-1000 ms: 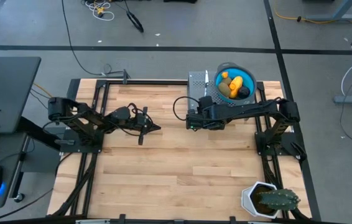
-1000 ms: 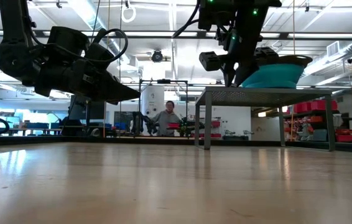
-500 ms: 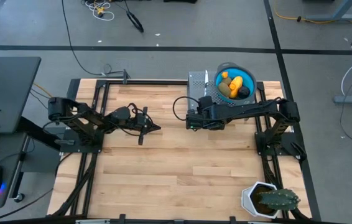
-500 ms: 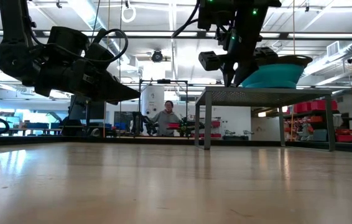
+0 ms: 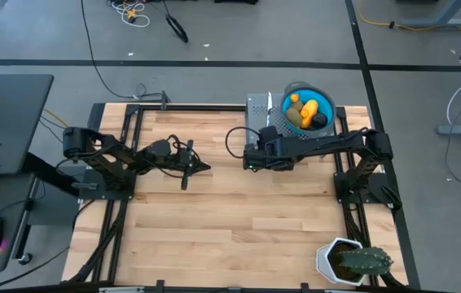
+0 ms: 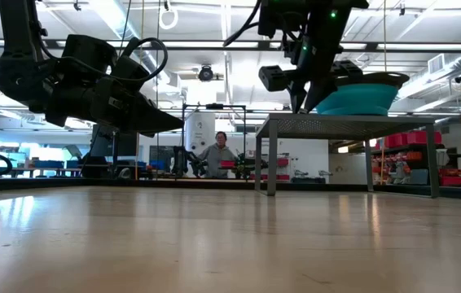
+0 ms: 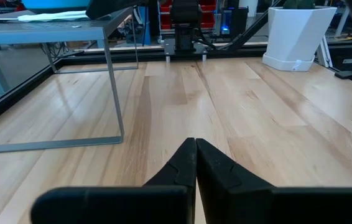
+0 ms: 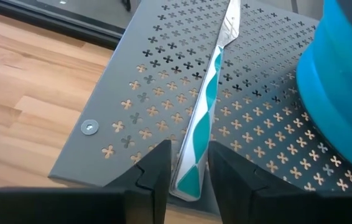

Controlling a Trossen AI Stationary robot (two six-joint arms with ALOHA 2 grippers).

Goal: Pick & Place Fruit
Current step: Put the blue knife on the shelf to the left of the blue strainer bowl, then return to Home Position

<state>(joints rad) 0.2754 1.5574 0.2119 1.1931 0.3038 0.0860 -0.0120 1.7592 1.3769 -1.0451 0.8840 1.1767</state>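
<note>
Barely anything has changed over the last second: the right gripper (image 8: 185,171) has only edged a touch along the grey perforated stand (image 5: 260,107) at the desk's far edge, and its fingers (image 8: 157,168) sit spread on either side of the white-and-teal-handled knife (image 8: 204,118) lying there, not yet pinching it. That suggests the arm is busy with the knife, not the fruit (image 5: 306,111), which all sits piled in the blue bowl (image 5: 328,102) on the same stand, toward the far right corner. No piece has been lifted out, so the task looks to be at its start. The left gripper (image 7: 194,163) hovers over bare wood a little left of the middle with its fingers pressed together, waiting. A white pot with a cactus (image 5: 353,260) stands at the near right corner, well apart. A person (image 6: 218,153) shows in the room behind.
</note>
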